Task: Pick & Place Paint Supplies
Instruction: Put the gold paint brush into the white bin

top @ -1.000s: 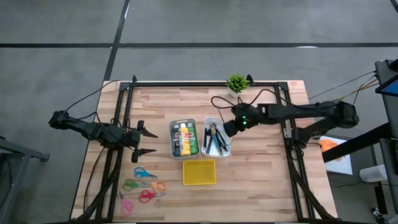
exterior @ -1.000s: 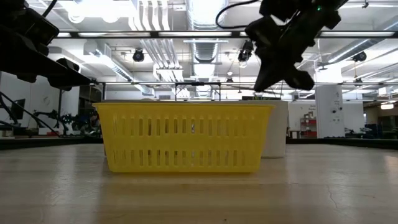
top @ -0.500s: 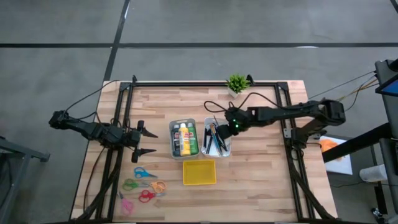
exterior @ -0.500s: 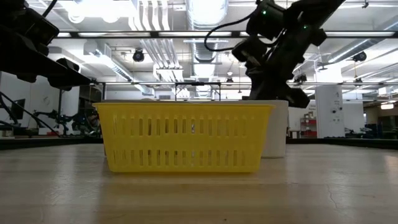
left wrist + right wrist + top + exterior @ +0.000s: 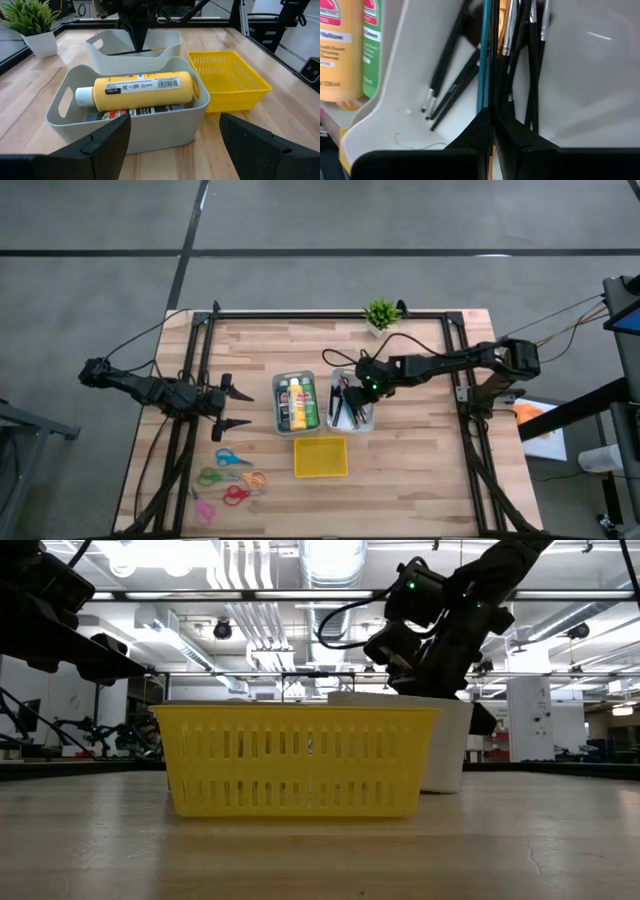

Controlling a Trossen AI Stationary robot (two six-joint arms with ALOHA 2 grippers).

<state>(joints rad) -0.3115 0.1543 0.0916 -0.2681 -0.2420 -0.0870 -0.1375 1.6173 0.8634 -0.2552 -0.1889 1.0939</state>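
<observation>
Two grey bins stand side by side mid-table. The left bin (image 5: 276, 402) holds the yellow bottle (image 5: 145, 90), the green bottle (image 5: 310, 402) and a dark one (image 5: 285, 402), all lying down. The right bin (image 5: 366, 422) holds dark-handled brushes (image 5: 447, 65) and a teal pencil (image 5: 482, 50). My right gripper (image 5: 491, 116) slants down into this bin, shut, with a thin dark brush shaft (image 5: 493, 60) in line with its closed tips. The bin wall hides those tips in the low view. My left gripper (image 5: 175, 125) waits open at the table's left, short of the bottle bin. My right gripper seems to pinch a thin dark brush (image 5: 493, 102) between its two shut fingertips. The fingers slant down from the table's right side. The shaft runs on from the tips among the other brushes in the bin. Which part of the brush is held cannot be told.
A yellow slotted basket (image 5: 320, 457) stands nearer the front edge, before the two bins. Several coloured scissors (image 5: 230, 475) lie at the front left. A small potted plant (image 5: 381, 313) stands at the far edge. The dark frame rails (image 5: 455, 360) run along the table's sides.
My right gripper has gone down and toward the table's left, from above the brush bin's right side into the bin. It has tipped further downward, rolled a little and stayed shut.
</observation>
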